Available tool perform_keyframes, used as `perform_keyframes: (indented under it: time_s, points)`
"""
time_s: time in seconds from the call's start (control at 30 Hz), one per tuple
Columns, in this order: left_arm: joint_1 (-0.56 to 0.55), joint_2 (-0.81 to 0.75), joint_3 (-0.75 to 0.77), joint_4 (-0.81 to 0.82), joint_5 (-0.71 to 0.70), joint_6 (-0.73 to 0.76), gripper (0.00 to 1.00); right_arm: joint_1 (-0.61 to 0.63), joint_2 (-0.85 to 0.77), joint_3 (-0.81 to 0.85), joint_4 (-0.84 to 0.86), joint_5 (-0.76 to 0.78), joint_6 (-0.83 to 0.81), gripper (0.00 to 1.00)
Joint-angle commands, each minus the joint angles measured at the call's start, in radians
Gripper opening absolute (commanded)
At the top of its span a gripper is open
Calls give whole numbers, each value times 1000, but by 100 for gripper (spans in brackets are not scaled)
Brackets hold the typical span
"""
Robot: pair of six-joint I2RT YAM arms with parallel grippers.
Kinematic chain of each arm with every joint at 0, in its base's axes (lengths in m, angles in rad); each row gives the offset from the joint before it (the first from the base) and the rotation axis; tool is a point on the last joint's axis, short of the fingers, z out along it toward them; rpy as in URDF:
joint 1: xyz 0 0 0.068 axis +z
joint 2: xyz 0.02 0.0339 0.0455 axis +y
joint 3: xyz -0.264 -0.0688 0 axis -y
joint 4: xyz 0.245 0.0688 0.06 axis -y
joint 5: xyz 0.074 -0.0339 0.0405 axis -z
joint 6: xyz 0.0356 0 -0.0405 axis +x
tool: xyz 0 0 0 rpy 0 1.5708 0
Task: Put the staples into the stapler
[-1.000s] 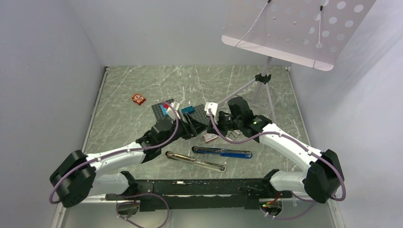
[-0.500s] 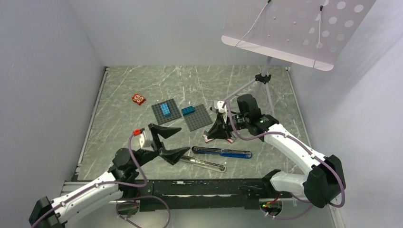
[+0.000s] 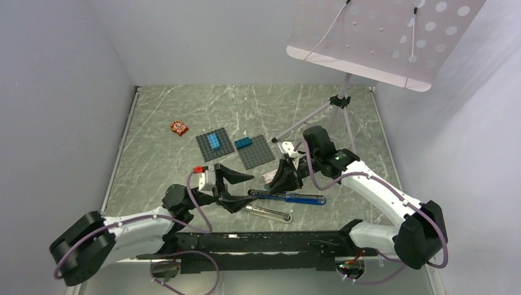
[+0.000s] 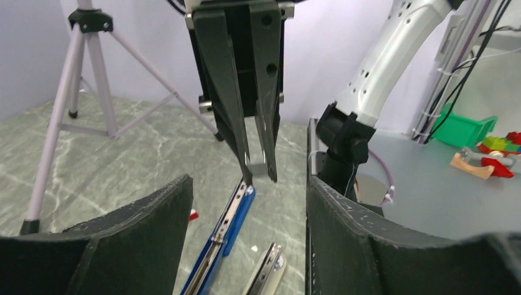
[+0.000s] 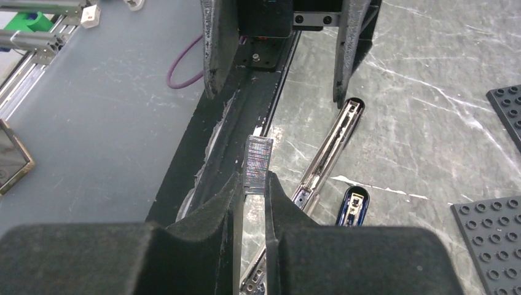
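Silver staples [image 5: 258,165], clenched in my right jaws above the stapler [image 3: 287,197], could jam if tilted; my left jaws gape empty.

The lower part of the staple strip [image 5: 258,165] is hidden between the fingers [image 5: 209,215] of the right gripper [image 5: 252,184] in the right wrist view. From above, the strip is too small to be made out, and the staple box [image 3: 271,178] is partly covered by that gripper. The near end of the stapler [image 4: 222,236] is cut off by the left wrist view's bottom edge.
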State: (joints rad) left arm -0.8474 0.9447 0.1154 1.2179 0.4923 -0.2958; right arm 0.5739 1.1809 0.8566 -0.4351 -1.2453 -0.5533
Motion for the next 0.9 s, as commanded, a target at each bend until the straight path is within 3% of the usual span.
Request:
perform_keyframes:
  time_s: [0.0, 0.23, 0.43, 0.87]
  points:
    - [2, 103, 87, 270, 80, -111, 70, 10, -35, 37, -33, -53, -96, 7]
    - [-2, 148, 110, 261, 84, -123, 69, 15, -41, 32, -3, -31, -76, 7]
    - [-8, 215, 130, 271, 86, -136, 62, 18, -41, 36, -4, -26, -76, 7]
    - [-17, 245, 128, 272, 90, -125, 60, 19, -41, 36, -1, -19, -72, 8]
